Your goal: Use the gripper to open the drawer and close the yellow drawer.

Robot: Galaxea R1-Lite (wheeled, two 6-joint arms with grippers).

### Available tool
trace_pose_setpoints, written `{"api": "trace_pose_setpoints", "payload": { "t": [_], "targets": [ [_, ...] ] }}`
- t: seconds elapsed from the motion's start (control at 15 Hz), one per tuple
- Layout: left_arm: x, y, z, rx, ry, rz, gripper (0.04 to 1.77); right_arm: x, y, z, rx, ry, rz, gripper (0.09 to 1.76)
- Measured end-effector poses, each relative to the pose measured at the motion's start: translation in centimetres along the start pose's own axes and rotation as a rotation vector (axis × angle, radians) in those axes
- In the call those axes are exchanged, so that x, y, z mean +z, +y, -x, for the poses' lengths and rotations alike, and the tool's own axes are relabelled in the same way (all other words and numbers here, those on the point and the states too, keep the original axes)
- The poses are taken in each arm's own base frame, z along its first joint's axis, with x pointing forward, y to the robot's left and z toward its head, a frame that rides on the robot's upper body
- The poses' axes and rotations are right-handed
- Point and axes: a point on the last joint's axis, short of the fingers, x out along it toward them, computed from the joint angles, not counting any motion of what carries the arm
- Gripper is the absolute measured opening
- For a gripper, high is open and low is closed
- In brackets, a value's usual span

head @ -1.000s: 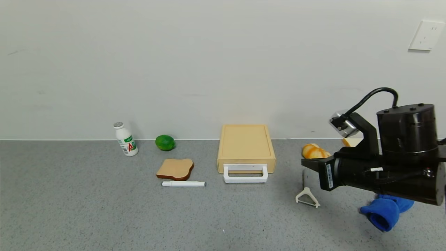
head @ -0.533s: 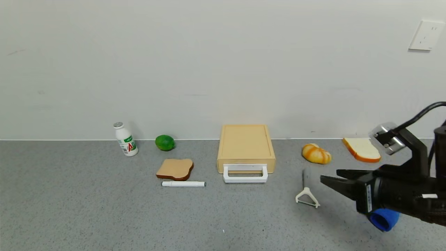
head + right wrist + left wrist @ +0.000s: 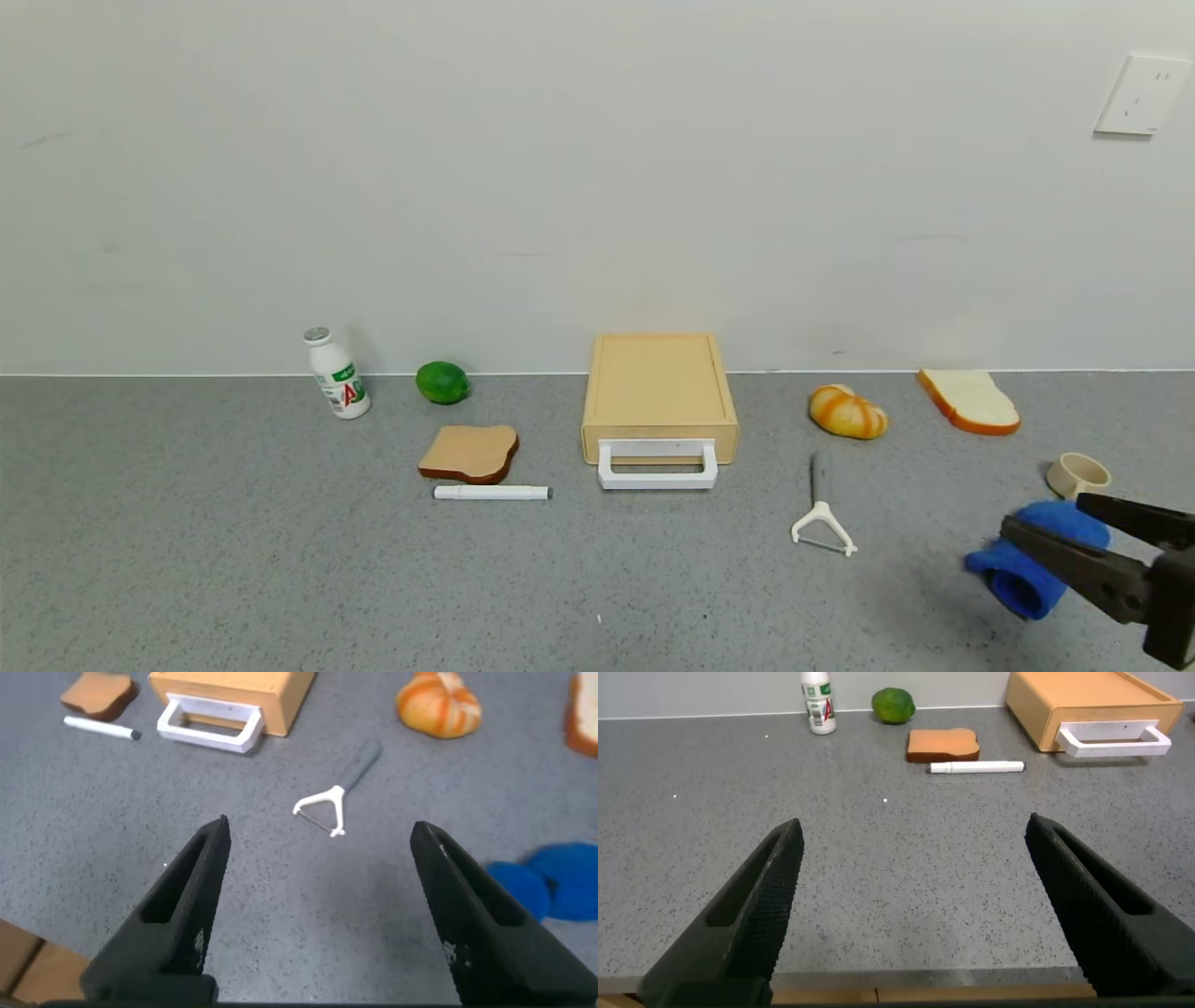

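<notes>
The pale yellow drawer (image 3: 659,387) lies at the back middle of the grey table, its tray pushed in and its white loop handle (image 3: 657,466) facing me. My right gripper (image 3: 1041,515) is open and empty at the front right, over a blue cloth (image 3: 1022,579), far from the drawer. In the right wrist view the gripper (image 3: 321,823) points toward the white peeler. My left gripper (image 3: 914,821) is open and empty, raised well over the table's front left edge, with the drawer (image 3: 1092,705) far off.
A white peeler (image 3: 821,523) lies between my right gripper and the drawer. A bun (image 3: 847,412), a white bread slice (image 3: 968,401) and a beige cup (image 3: 1078,474) sit to the right. A brown toast (image 3: 470,453), marker (image 3: 492,492), lime (image 3: 442,382) and bottle (image 3: 338,373) sit to the left.
My right arm has drawn back to the right, away from the drawer. The bread slice and beige cup now show. The drawer has not moved.
</notes>
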Motion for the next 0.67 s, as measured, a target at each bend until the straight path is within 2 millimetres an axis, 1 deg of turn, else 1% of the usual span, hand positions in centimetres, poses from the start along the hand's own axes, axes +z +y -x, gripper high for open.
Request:
{"api": "trace_pose_setpoints", "payload": {
  "t": [0.2, 0.47, 0.67],
  "targets": [
    [0.0, 0.0, 0.0, 0.0, 0.0, 0.0, 1.72, -1.7, -0.4, 3.4, -0.046, -0.02, -0.014, 1.52],
    [0.0, 0.0, 0.0, 0.0, 0.0, 0.0, 1.72, -4.6, -0.2, 8.9, -0.103, -0.008, -0.022, 1.59],
    [0.0, 0.0, 0.0, 0.0, 0.0, 0.0, 1.72, -5.9, 0.0, 12.7, -0.225, -0.07, -0.02, 1.63]
  ]
}}
